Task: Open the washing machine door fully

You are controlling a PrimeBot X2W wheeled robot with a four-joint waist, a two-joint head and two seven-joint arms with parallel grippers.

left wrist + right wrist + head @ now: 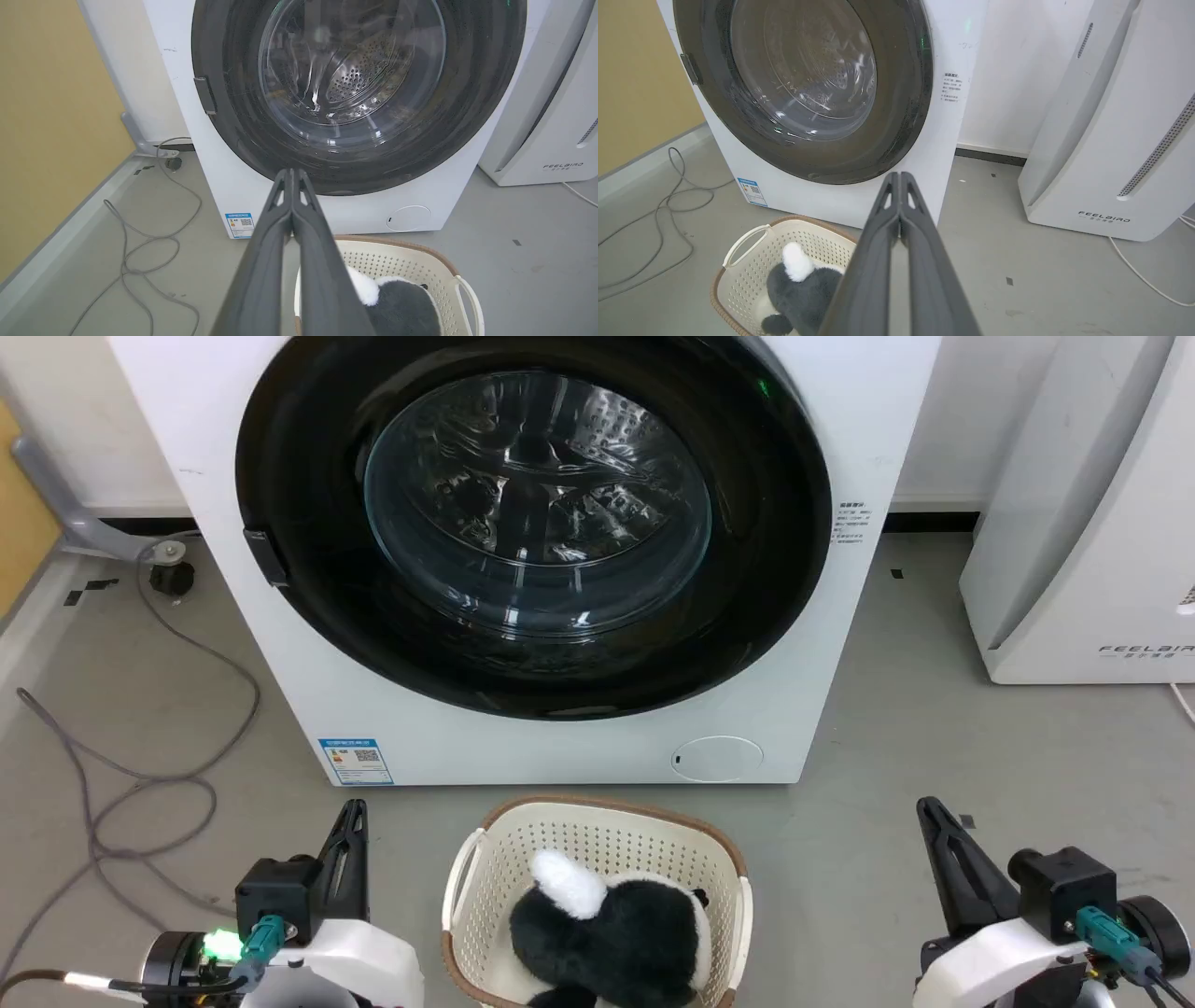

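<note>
Nearest, the left hand point(353, 810) and the right hand point(926, 805) are hovering low over the grey floor point(934, 709), each with its two dark fingers pressed together and holding nothing. Between them a cream basket point(464, 887) is sitting on the floor, carrying a black-and-white plush toy point(616, 924). A grey cable point(250, 695) is looping at the left. Just behind the basket the washing machine point(560, 747) is standing. The washing machine door point(537, 513) is lying closed against its front, a glossy black ring around clear bulging glass. A white appliance point(1074, 523) is standing at the right.
</note>
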